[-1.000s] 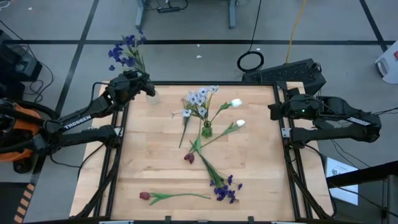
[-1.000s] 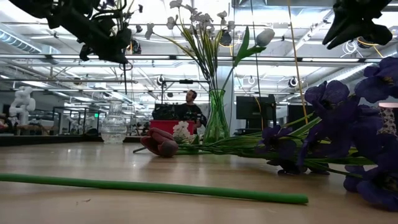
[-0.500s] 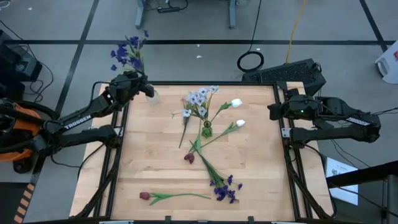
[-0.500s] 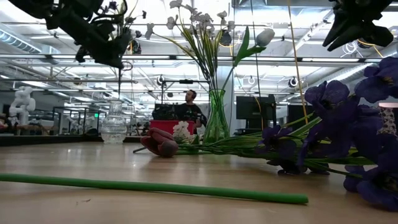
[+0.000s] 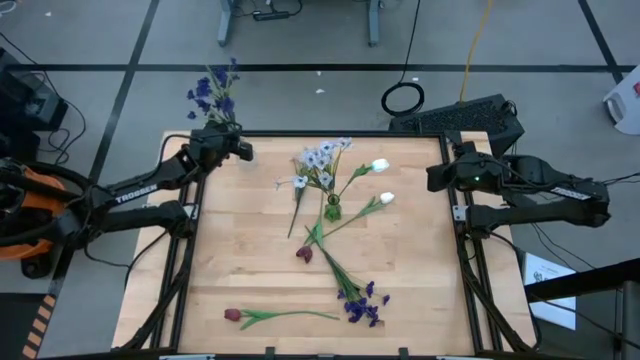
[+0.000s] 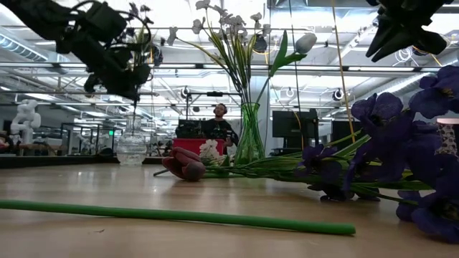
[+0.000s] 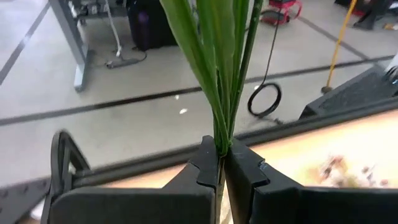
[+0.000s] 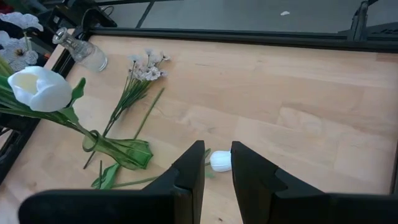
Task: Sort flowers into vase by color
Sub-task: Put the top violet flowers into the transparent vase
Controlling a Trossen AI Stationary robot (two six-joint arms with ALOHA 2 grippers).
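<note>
Taking the green vase (image 6: 249, 136) as the landmark and working outward from the table-height camera: nearest lie a long green stem (image 6: 179, 215) and a purple-blue cluster (image 6: 423, 172), both well in front of the vase; a dark red tulip bud (image 6: 185, 165) lies just before its foot. The vase itself already holds pale white-lilac clusters (image 5: 322, 157) and a white tulip (image 6: 305, 42). Farther back and off to one side of it stands a small clear glass vase (image 6: 132, 147), with the left gripper (image 7: 219, 163) hanging above it at the table's far corner, fingers pressed together on the stems of a purple-blue flower (image 5: 213, 88) (its blooms stand up beyond the table edge). The stems run straight up from between the fingers, gripped low, well away from the blooms. That looks like the right hold: these flowers should be light, stiff along the stem, soft and easily crushed at the head. The right gripper (image 8: 216, 163) waits at the opposite side of the vase, its fingers a little apart and empty, above a white tulip bud (image 8: 221, 160) lying on the table.
</note>
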